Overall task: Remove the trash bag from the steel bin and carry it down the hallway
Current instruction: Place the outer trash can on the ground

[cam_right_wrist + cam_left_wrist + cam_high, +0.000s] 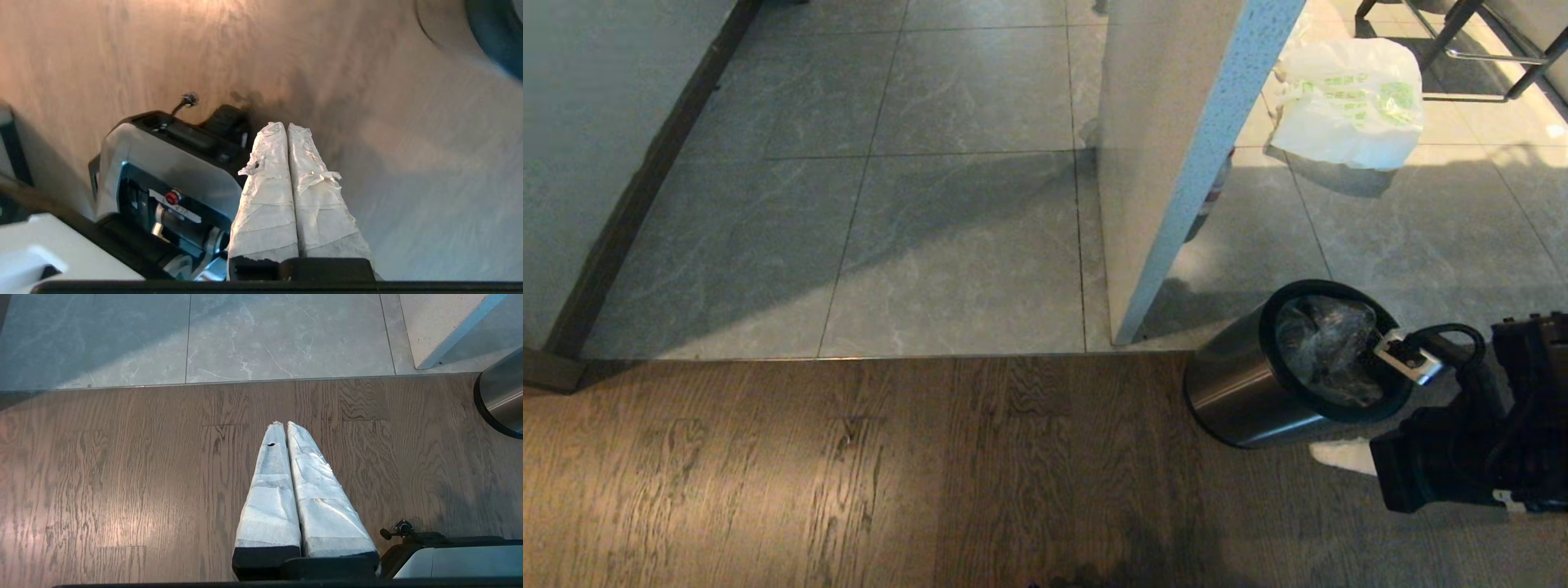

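Trash bag (1327, 347) inside steel bin (1250, 392), right gripper (286, 126) jaws together.

I see the steel bin (1258, 384), round with a black rim, standing on wood flooring beside the tiled hallway (947, 204). The clear, crinkled trash bag (1323, 343) sits bunched inside its dark opening.

trash bag (1327, 347) in steel bin (1241, 392), right of pillar (1168, 163)
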You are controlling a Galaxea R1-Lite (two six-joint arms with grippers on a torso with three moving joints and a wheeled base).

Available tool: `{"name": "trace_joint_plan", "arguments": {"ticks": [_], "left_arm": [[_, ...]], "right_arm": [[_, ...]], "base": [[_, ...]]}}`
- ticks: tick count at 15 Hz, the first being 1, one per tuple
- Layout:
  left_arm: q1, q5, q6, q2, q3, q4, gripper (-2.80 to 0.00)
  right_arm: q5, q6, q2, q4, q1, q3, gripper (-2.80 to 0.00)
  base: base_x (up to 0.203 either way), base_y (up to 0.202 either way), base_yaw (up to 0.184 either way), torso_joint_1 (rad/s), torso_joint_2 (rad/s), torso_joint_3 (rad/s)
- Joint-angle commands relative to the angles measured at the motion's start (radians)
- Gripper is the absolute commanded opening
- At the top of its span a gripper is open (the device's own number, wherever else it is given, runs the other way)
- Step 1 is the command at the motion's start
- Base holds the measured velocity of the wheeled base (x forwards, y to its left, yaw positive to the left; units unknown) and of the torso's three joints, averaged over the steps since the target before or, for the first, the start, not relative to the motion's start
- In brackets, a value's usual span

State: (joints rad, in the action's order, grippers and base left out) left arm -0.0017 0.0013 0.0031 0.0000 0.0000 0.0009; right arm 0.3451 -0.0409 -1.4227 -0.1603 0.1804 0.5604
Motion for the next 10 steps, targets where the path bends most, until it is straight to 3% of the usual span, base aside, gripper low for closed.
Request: {"name": "trace_joint_plan", "arguments": {"ticks": [1,2,3,6,10], "left_arm": [[0.000,0.000,0.000,0.000,0.000,0.001,-2.80],[0.000,0.000,0.000,0.000,0.000,0.001,-2.80],[0.000,0.000,0.000,0.000,0.000,0.001,-2.80],[0.000,0.000,0.000,0.000,0.000,-0.001,-2.80],[0.000,0.000,0.000,0.000,0.000,0.001,-2.80]], "right_arm": [[0.007,-0.030,-0.045,-0.027,0.004,0.002,-2.80],[0.005,-0.050,-0.077,-0.071,0.000,-0.006,-2.80],[0.002,-0.060,-0.119,-0.123,-0.015,-0.011,0.00],[0.000,-0.084,-0.233,-0.185,-0.078,0.021,0.00],[-0.036,-0.115,-0.337,-0.188,-0.145,0.181,0.00]], "base": [[0.000,0.000,0.000,0.000,0.00,0.000],[0.000,0.000,0.000,0.000,0.00,0.000],[0.000,0.000,0.000,0.000,0.00,0.000],[0.000,0.000,0.000,0.000,0.00,0.000],[0.000,0.000,0.000,0.000,0.00,0.000]]}}
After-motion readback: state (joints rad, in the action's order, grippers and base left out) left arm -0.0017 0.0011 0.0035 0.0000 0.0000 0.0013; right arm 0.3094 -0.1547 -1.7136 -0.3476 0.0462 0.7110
